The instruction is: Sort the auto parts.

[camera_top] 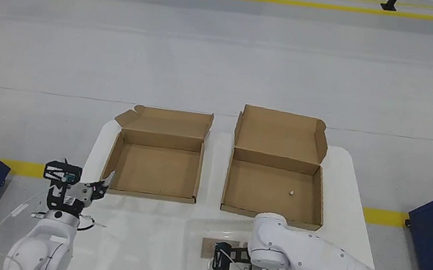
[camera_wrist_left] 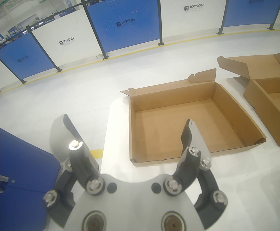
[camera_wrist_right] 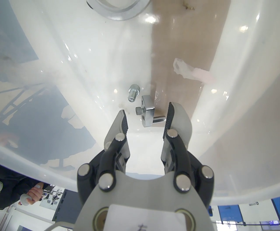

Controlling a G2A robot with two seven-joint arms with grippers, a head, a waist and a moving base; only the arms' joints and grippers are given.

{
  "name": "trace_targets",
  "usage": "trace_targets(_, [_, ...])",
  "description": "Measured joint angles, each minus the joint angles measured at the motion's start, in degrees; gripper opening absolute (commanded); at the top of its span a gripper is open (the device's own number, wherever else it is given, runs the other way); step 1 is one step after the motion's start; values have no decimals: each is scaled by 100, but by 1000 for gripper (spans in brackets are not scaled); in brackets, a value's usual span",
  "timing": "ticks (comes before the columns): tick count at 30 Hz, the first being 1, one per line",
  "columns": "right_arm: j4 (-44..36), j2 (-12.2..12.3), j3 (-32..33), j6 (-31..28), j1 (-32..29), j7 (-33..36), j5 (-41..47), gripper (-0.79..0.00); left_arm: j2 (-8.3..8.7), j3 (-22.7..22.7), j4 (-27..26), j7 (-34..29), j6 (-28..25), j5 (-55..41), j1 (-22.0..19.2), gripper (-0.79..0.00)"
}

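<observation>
the right pincer hangs about half open over the white tabletop, holding nothing. its jaws straddle a squat chrome metal block with short pins. one pad looks to touch, or sit just beside, a pin jutting from the block's side. closing here would likely bear on that pin rather than the flat faces, and the block could twist out or skid on the glossy clear plastic tray around it. a small silver bolt lies just beside the block and could be knocked or pinched along with it. a translucent white plastic clip lies farther off on a brown cardboard strip.

the left pincer is spread wide and empty near the tabletop's edge. beyond, the left brown cardboard box looks bare. the right brown cardboard box holds one small pale piece, so a drop into the wrong box is the other risk.
</observation>
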Motion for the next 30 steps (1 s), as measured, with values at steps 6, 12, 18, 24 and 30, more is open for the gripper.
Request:
trace_targets(6, [110,-65,-51,-61,16,-60,-43,-397,0,0,0,0,0,0,0,0])
trace_targets(12, [167,-125,-71,-57,29,-58,-119,-397,0,0,0,0,0,0,0,0])
trace_targets(18, [217,-171,-74,-64,11,-64,-173,-403,0,0,0,0,0,0,0,0])
trace_targets(24, [289,-216,-105,-91,7,-91,-203,-406,0,0,0,0,0,0,0,0])
trace_targets(30, [364,-262,-115,-62,17,-62,-200,-650,0,0,0,0,0,0,0,0])
